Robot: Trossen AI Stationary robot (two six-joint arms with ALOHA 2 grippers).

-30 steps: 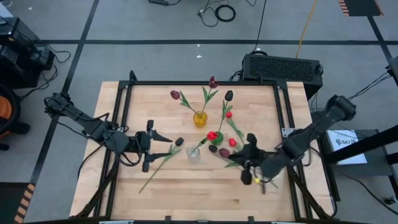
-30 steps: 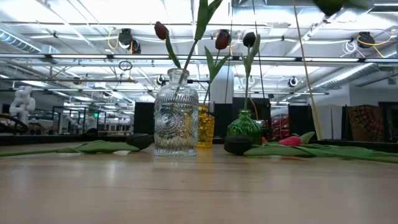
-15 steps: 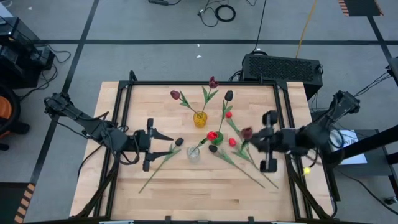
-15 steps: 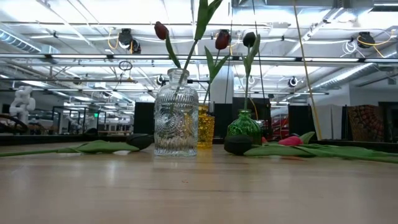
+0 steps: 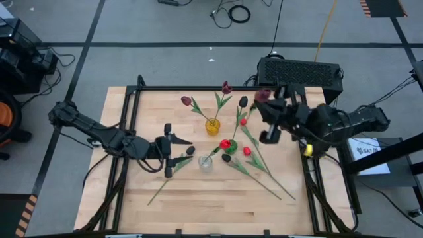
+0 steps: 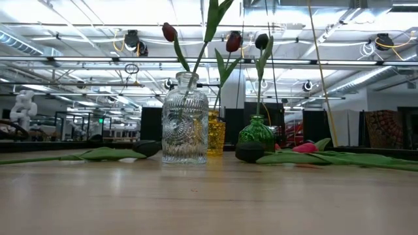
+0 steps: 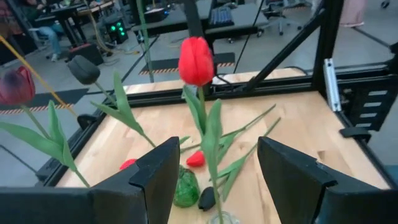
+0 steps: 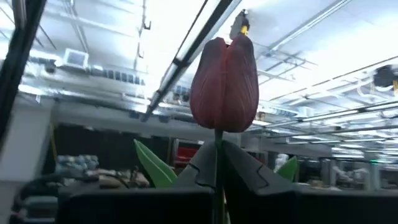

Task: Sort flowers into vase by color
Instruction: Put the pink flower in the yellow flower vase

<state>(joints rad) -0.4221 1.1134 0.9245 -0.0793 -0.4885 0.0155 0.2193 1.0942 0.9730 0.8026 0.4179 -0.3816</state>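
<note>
From above, the right gripper [image 5: 266, 99] is up near the back right of the counter [image 5: 198, 192], jaws pinched tight on the stem of a maroon tulip [image 5: 262, 95]. The right wrist view is the one that really proves it: the maroon head [image 8: 224, 84] stands straight up just past the closed fingers [image 8: 205, 163], with ceiling lights behind it, so the gripper is tipped upward.

The left gripper [image 5: 177, 151] is raised at the left-middle of the counter, jaws spread wide with nothing between them. Its wrist view looks right through the gap at a red tulip [image 7: 196, 61] standing up from the clear vase [image 5: 205, 162], which the overhead view puts just past the fingertips.

Overhead you can count 3 vases: the clear one, a yellow vase [image 5: 212, 126] behind it with 2 dark red tulips, and a small green vase [image 5: 229, 146] to the right. A near-black tulip [image 5: 190, 151] lies on the wood with its head right by the left jaws, and a few more flowers lie across the right side.

The low view shows neither gripper, but it shows the clear vase [image 6: 185, 119] is ribbed glass and that the loose heads lie flat on the counter beside the green vase [image 6: 256, 135].
</note>
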